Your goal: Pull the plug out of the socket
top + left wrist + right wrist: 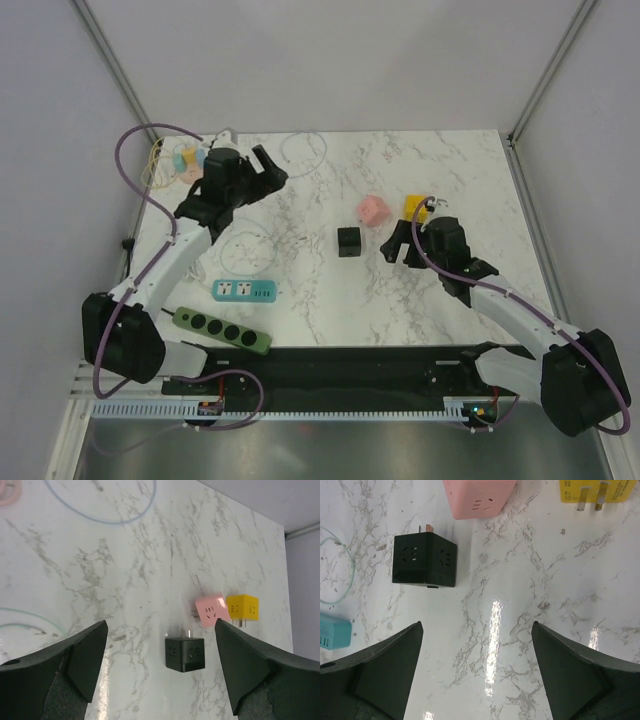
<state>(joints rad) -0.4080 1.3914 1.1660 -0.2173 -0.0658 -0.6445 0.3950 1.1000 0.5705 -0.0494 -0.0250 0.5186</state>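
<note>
Three cube plugs lie loose mid-table with their prongs showing: black, pink and yellow. A teal socket strip and a green socket strip lie at the near left, with nothing plugged into either. My left gripper is raised at the far left, open and empty. Just right of the black cube, my right gripper hangs open and empty over bare marble.
Pastel adapters with coiled cables sit in the far-left corner. Thin cable loops lie at the back and beside the left arm. Walls close in the table on the left, back and right.
</note>
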